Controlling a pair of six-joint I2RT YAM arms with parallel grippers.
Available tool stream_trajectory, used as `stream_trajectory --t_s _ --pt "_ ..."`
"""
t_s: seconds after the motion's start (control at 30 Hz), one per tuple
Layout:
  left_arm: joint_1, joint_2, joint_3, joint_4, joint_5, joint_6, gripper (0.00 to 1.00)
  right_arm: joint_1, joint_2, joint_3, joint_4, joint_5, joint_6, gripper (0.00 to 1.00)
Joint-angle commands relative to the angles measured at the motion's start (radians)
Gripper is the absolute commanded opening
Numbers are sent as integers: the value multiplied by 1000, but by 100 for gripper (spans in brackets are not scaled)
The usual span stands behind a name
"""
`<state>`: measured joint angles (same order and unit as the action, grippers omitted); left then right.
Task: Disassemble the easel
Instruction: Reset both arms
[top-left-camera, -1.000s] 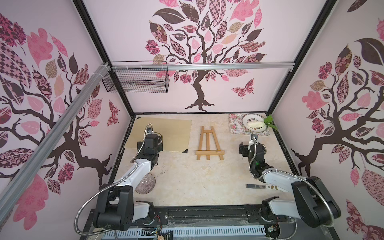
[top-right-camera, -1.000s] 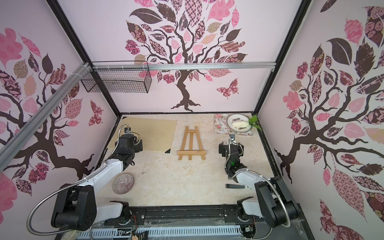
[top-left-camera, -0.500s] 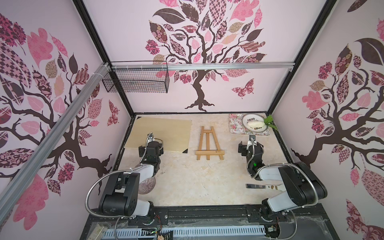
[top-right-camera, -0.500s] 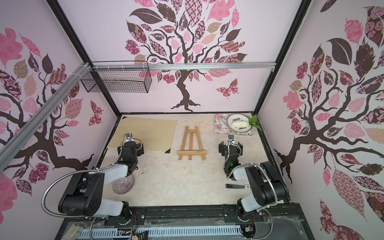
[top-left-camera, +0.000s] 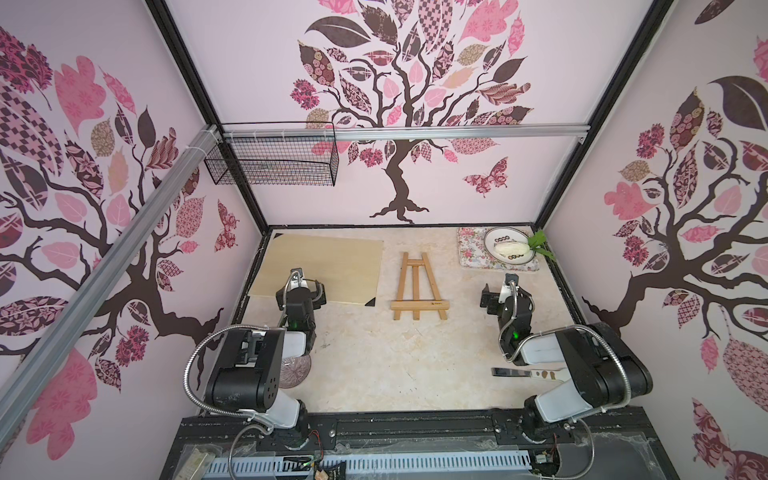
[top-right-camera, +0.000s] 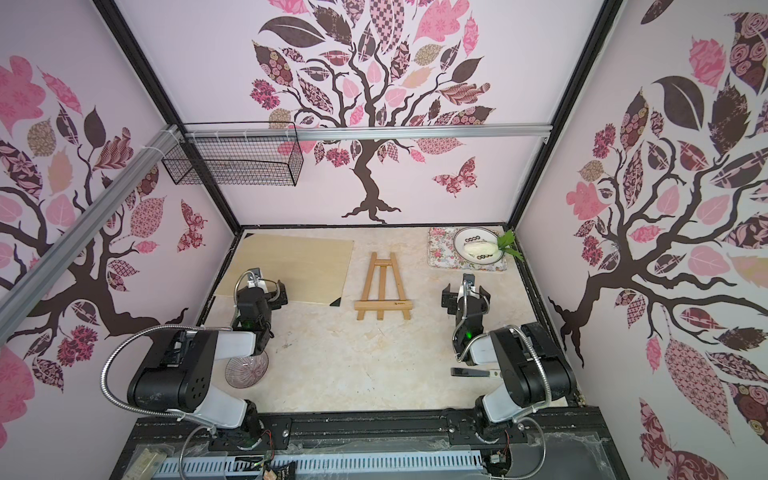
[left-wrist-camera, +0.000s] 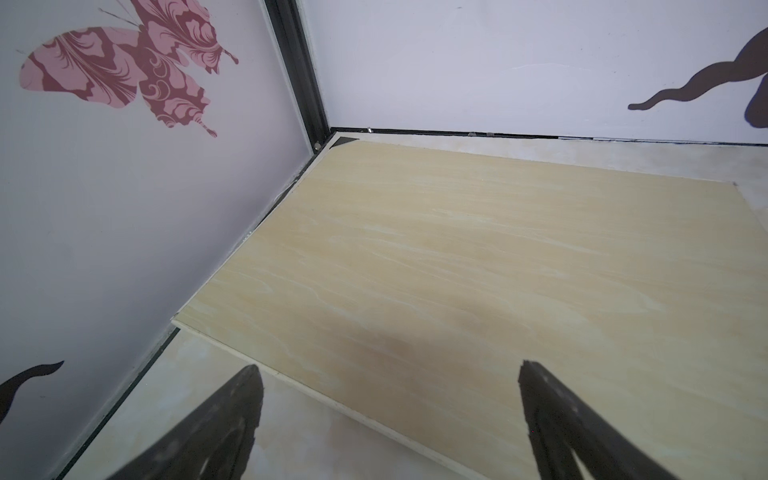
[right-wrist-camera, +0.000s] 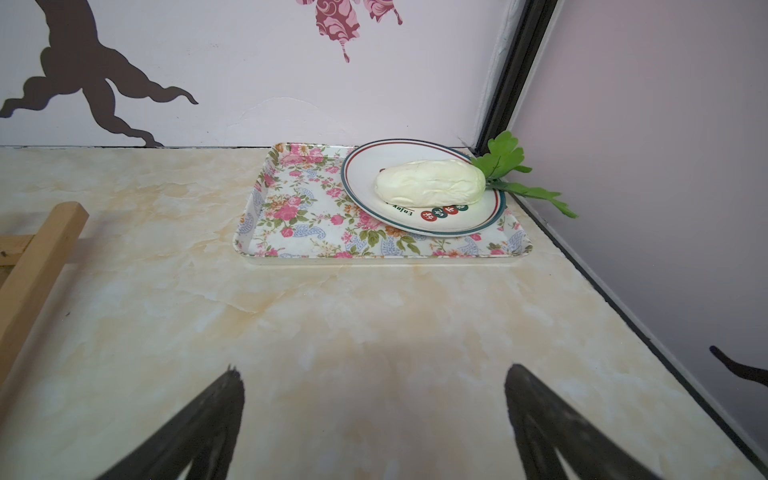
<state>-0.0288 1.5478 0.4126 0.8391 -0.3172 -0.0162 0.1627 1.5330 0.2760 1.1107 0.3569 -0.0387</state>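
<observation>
On the far left of the tabletop (top-left-camera: 374, 365) lies a large pale wooden board (top-left-camera: 332, 266) with black corners, flat, one corner tucked into the far-left corner of the enclosure. The left gripper (left-wrist-camera: 390, 376) hovers over the board's near edge; in the left wrist view its fingers (left-wrist-camera: 232, 407) stand wide apart with nothing between them. Nearer, partly under the left arm, a round patterned dish (top-left-camera: 296, 368) rests on the tabletop.

In the middle, toward the far side, the easel (top-left-camera: 419, 286) lies flat in both top views, its apex pointing far and its ledge bar on the near side, just beside the board's right edge but apart from both grippers.

Right of the easel, the right gripper (right-wrist-camera: 374, 378) hangs above bare tabletop, fingers (right-wrist-camera: 536, 411) spread and empty. Beyond it, in the far-right corner, a floral tray (right-wrist-camera: 299, 208) carries a plate (right-wrist-camera: 365, 166) with a white radish (right-wrist-camera: 428, 183) whose green leaves (right-wrist-camera: 505, 160) overhang the rim. Near the right arm lies a dark-handled utensil (top-left-camera: 519, 372).
</observation>
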Motion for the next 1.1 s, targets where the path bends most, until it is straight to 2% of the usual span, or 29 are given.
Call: stream_trajectory --t_s 0.0,0.07,0.27,0.5,1.07 --pt "26 53 -63 180 79 -23 98 -26 -11 -26 103 -70 29 100" --pt "26 24 -51 100 94 -27 98 -31 -8 -32 116 -91 29 100" --pt "29 42 -47 128 104 -22 98 -57 48 -48 196 -146 39 100" --pt "29 38 -49 131 101 -21 98 -74 39 -12 108 -173 54 100" --pt "27 45 -45 125 102 -18 98 -78 39 -12 110 -180 54 100"
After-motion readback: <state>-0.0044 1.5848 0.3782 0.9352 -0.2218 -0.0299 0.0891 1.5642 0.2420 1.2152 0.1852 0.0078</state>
